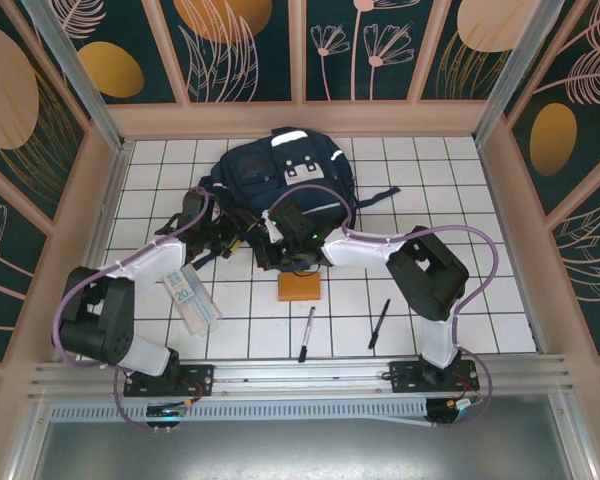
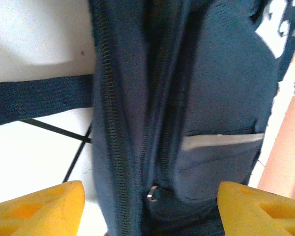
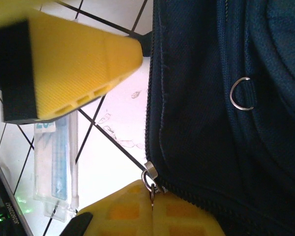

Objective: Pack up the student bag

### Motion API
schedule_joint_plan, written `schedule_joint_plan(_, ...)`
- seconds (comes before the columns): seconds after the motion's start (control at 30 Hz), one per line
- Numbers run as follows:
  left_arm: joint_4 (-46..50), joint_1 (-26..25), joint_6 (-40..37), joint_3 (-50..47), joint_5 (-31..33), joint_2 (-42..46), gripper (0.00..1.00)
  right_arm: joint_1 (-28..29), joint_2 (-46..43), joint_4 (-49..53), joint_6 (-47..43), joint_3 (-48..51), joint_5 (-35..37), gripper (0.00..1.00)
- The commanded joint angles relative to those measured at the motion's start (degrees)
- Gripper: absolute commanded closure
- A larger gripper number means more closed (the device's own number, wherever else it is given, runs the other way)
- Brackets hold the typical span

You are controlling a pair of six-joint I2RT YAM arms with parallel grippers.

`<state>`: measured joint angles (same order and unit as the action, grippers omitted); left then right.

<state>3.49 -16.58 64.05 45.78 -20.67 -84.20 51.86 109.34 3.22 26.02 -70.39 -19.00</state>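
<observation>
Far side of the table (image 1: pixel 450 190), dead centre, is where the student bag (image 1: pixel 280 165) lies. Its front panel is up and its near edge faces both arms, which I reckon is so they can work the zip together.

Right pincer (image 3: pixel 151 191) looks clamped on the zip pull (image 3: pixel 148 174), fingers together on the little metal tab. I'd say it's set to drag the zip along.

Left pincer (image 2: pixel 150 189) has its fingers spread apart with the zip line running between them, gripping nothing. My guess is it's lining up to pin the fabric.

Bag itself is navy, soft and slumped, with white reflective stripes, a pale buckle patch, and a dark strap trailing onto the tiles. Can't tell how far the zip is open.
</observation>
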Motion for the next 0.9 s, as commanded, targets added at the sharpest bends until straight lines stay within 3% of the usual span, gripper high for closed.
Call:
schedule_joint_plan(0.0, 0.31, -0.14, 4.62, -1.28, 3.32, 4.22, 0.29, 0.97, 0.73, -2.41, 0.08, 0.08, -1.19, 1.00)
schedule_joint_plan(0.07, -0.23, -0.21, 3.35, -1.56, 3.67, 4.23, 0.24, 0.97, 0.82, -2.70, 0.04, -0.14, -1.28, 1.00)
schedule_joint_plan(0.2, -1.18, -0.27, 1.19, -0.43, -2.41, -2.12, 0.29, 1.01, 1.04, -4.10, 0.26, -0.58, -2.51, 1.00)
schedule_joint_plan(0.33, -3.19, -0.27, 0.97, -1.05, -0.14, -4.85, 0.50, 0.97, 1.17, -3.63, 0.20, -1.92, -2.09, 1.00)
schedule_joint_plan(0.4, -0.18, -0.25, -1.38, 0.89, 2.09, -6.20, 0.53, 0.88, 1.06, -2.72, 0.00, -2.39, -0.85, 1.00)
schedule_joint_plan(0.43, 0.83, -0.26, -2.19, 1.59, 2.57, -6.63, 0.59, 0.82, 1.06, -2.37, -0.16, -2.47, -0.62, 1.00)
schedule_joint_plan(0.53, 2.91, -0.04, -4.93, 3.56, 3.02, -7.83, 0.98, 0.71, 0.66, -0.74, -0.26, -2.48, 0.49, 1.00)
schedule_joint_plan(0.7, 8.84, 1.85, -11.99, 8.88, 5.53, -8.87, 1.00, -0.55, -1.18, 8.39, -5.88, -2.03, 4.55, 1.00)
schedule_joint_plan(0.87, 8.99, 5.50, -17.30, 9.60, 5.51, -9.97, 1.00, -6.03, -2.64, 19.05, -14.83, 0.15, 5.04, 1.00)
